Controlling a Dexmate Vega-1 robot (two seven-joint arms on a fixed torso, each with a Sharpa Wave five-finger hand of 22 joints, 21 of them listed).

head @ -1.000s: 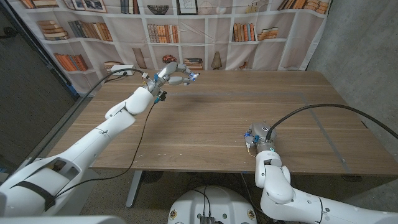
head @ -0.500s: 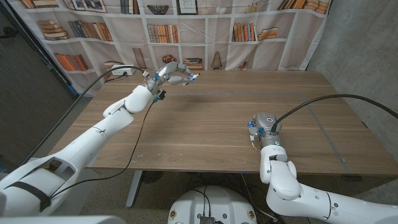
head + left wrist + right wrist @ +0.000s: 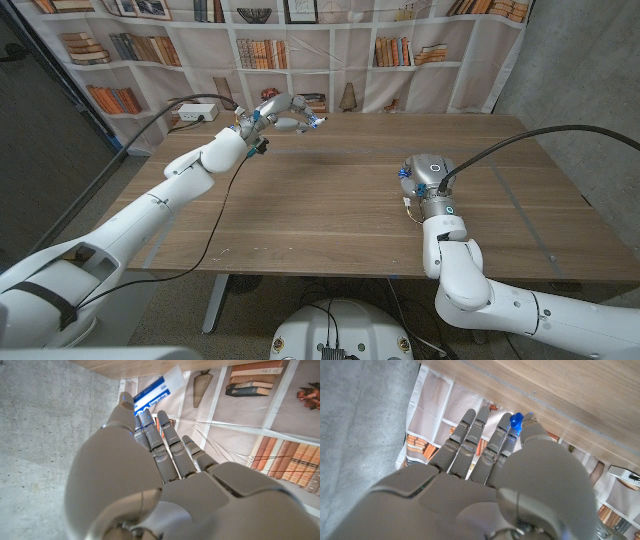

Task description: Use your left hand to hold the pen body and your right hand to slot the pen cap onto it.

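My left hand [image 3: 277, 111] is raised over the table's far left part. In the left wrist view its fingers [image 3: 167, 445] close around a white pen body with a blue printed band [image 3: 150, 396]. My right hand [image 3: 425, 181] hovers over the right middle of the wooden table [image 3: 320, 200], well apart from the left hand. In the right wrist view a small blue pen cap [image 3: 516, 421] is pinched between the thumb and a fingertip [image 3: 532, 427]; the other fingers stretch out straight beside it.
A printed bookshelf backdrop [image 3: 330, 50] hangs behind the table and a concrete wall [image 3: 580, 70] stands at the right. A white box [image 3: 196, 112] sits at the far left corner. Black cables [image 3: 540, 135] trail from both wrists.
My right hand has moved away from the table's near edge toward the middle and risen. The left hand has shifted slightly farther back with the pen body still in it.
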